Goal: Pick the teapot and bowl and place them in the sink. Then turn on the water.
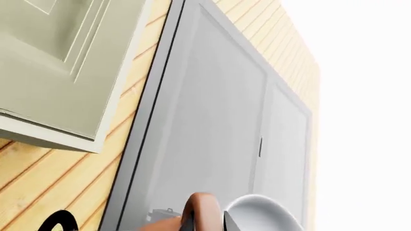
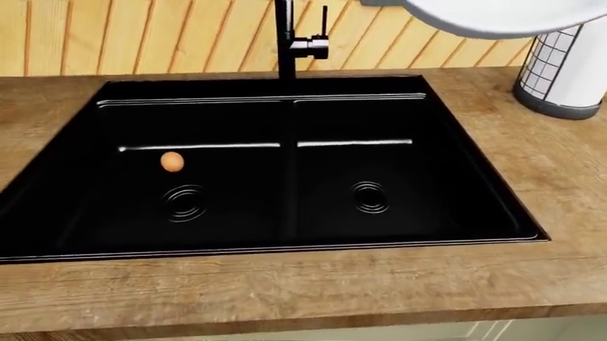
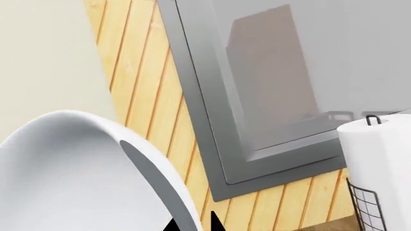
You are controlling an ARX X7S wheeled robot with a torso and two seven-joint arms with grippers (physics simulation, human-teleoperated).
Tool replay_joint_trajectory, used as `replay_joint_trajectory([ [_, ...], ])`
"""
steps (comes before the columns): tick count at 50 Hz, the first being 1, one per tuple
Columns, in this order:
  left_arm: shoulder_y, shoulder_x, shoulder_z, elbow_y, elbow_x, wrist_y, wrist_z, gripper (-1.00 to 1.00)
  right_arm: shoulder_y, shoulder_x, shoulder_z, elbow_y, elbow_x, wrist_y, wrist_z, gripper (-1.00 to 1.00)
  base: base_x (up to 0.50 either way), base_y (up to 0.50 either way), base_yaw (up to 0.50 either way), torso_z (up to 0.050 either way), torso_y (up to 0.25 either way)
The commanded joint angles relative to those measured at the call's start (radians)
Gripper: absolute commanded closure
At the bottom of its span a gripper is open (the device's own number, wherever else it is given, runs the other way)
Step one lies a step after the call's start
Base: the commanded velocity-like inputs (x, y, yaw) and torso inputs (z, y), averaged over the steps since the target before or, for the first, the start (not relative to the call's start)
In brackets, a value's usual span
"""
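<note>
From the head view I see the wooden tabletop (image 2: 284, 291) nearest, then the black sink (image 2: 284, 245), both basins bare of teapot and bowl; only a small orange ball (image 2: 172, 162) lies in the left one. No water runs from the tap (image 2: 287, 39). Farther back the bowl (image 2: 502, 18) hangs high above the sink's right rear corner, beside a paper towel roll (image 2: 569, 67), held up, I judge, to clear the rim before lowering. Neither gripper shows in this view. The right wrist view has the bowl (image 3: 70, 178) close, with dark tips of the right gripper (image 3: 192, 225) at its rim, so I judge it clamped there. The left wrist view alone shows the teapot (image 1: 196, 214), brown and close against the camera beside the bowl (image 1: 263, 211), apparently carried; the left gripper's dark tips show at the bottom, on either side of the brown part
</note>
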Motion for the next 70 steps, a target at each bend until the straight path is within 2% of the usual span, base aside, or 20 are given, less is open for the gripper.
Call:
replay_joint_trajectory([
  [1,0.009,0.002,-0.012,-0.001,0.018,0.01,0.01,1.0,-0.012,0.01,0.015,-0.008,-0.012,-0.012,0.016,1.0,0.0,0.0,0.5,0.0,0.0],
  [11,0.011,-0.003,-0.015,0.001,0.015,0.011,0.009,1.0,-0.037,0.053,0.047,-0.013,-0.009,-0.03,0.031,1.0,0.0,0.0,0.35,0.001,0.001],
  [18,-0.002,-0.009,-0.01,-0.007,0.01,0.006,0.005,1.0,-0.029,0.135,0.056,-0.035,0.012,-0.009,0.082,1.0,0.0,0.0,0.0,0.0,0.001],
  [30,0.024,-0.061,0.014,-0.103,0.074,-0.045,0.041,1.0,0.005,0.296,0.06,-0.04,0.151,0.017,0.174,1.0,0.0,0.0,0.0,0.001,0.001],
  [39,0.107,-0.094,0.009,-0.13,0.142,-0.054,0.086,1.0,-0.078,0.326,0.087,-0.07,0.141,-0.009,0.166,1.0,0.0,0.0,0.0,0.0,0.0],
  [47,0.116,-0.123,0.004,-0.119,0.107,-0.056,0.045,1.0,-0.18,0.335,0.132,-0.105,0.129,-0.04,0.143,1.0,0.0,0.0,0.0,0.0,0.001],
  [64,0.203,-0.126,-0.001,-0.11,0.123,-0.042,0.054,1.0,-0.349,0.358,0.223,-0.152,0.15,-0.082,0.108,1.0,0.0,0.0,0.0,0.001,0.001],
  [70,0.232,-0.124,-0.003,-0.112,0.142,-0.038,0.072,1.0,-0.376,0.401,0.262,-0.153,0.199,-0.081,0.1,1.0,0.0,0.16,0.0,0.0,0.0],
])
